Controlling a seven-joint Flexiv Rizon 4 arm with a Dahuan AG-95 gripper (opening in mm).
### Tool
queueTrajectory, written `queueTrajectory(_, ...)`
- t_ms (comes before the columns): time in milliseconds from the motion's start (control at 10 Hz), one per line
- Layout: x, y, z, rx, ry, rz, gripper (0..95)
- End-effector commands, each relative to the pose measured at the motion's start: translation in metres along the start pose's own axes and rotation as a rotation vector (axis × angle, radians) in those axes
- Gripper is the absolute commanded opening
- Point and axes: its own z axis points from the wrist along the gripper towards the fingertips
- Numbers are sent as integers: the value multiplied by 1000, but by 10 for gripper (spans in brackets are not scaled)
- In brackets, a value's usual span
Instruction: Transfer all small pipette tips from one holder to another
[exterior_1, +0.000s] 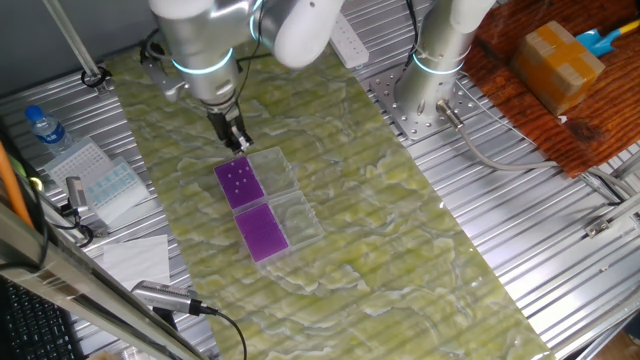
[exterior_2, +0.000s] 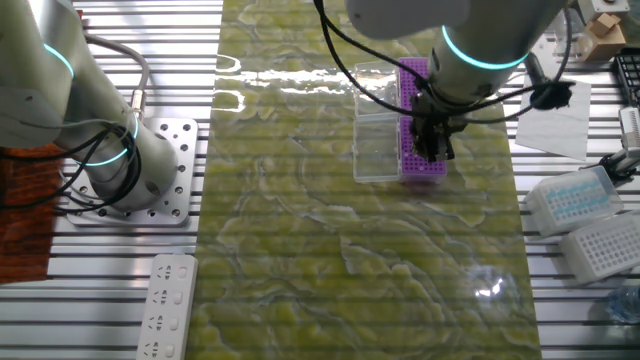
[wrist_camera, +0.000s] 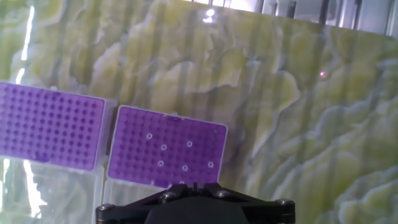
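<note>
Hand view shows six small pipette tips (wrist_camera: 163, 147) as pale rings scattered across the near purple rack (wrist_camera: 166, 148), with a second purple rack (wrist_camera: 50, 124) just beside it, all its holes bare. From one fixed view the gripper (exterior_1: 236, 141) hangs over the far edge of the tip-bearing rack, on the green marbled mat (exterior_1: 380, 210). Its fingers are closed together.
</note>
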Motion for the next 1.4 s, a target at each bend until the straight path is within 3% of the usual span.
queueTrajectory(100, -3, 5, 12, -2, 2, 41, 0)
queueTrajectory(500, -5, 11, 29, 3, 1, 55, 0)
queueTrajectory(1000, 1, 13, 34, 5, 3, 28, 0)
queueTrajectory(1100, 2, 13, 34, 5, 2, 28, 190)
queueTrajectory(1400, 3, 13, 34, 7, -2, 23, 190)
